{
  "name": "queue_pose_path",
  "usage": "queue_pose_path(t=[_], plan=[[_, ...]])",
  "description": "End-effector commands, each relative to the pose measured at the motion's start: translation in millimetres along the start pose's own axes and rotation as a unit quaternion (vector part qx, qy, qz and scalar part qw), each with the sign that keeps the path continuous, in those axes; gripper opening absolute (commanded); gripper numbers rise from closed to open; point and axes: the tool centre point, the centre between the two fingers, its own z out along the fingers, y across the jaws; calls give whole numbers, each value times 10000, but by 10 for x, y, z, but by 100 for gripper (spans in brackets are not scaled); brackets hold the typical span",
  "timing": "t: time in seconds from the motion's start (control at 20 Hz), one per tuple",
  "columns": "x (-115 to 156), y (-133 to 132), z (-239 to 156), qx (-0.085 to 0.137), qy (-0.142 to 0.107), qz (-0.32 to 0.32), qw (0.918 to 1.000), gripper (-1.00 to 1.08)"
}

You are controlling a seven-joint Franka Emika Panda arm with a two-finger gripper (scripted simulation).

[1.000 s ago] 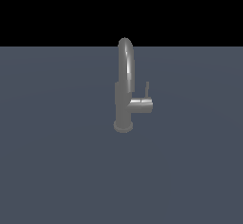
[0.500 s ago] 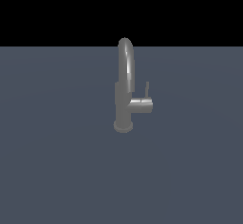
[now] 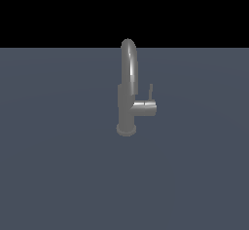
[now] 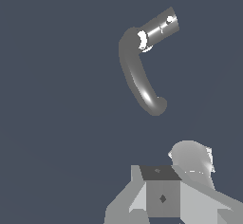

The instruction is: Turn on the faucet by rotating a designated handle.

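Observation:
The faucet (image 3: 129,85) stands upright on the dark grey floor, with its arched spout, round base and a short side cylinder (image 3: 146,108) pointing to the exterior view's right. The handle (image 3: 151,91) is a thin stick rising from the end of that cylinder. In the wrist view I see the faucet (image 4: 137,78) from above, with the handle (image 4: 169,19) end-on as a small bright spot. Grey parts of my gripper (image 4: 163,192) show at the picture's edge, apart from the faucet. How its jaws stand is unclear. The arm is out of the exterior view.
A flat dark grey floor (image 3: 58,175) spreads around the faucet, with a black background behind it.

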Motion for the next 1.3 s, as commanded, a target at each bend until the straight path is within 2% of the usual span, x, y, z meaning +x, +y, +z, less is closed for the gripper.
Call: queue_pose_path(t=[0.0, 0.35, 0.7, 1.0, 1.25], plan=[[160, 2, 19, 190, -198, 190, 9994, -100], [606, 38, 111, 732, -769, 730, 9917, -100], [1056, 115, 270, 1307, -1373, 1295, 9733, -100], [1447, 212, 475, 1837, -1930, 1815, 9466, -100], [1774, 316, 715, 2315, -2433, 2286, 9138, -100]])
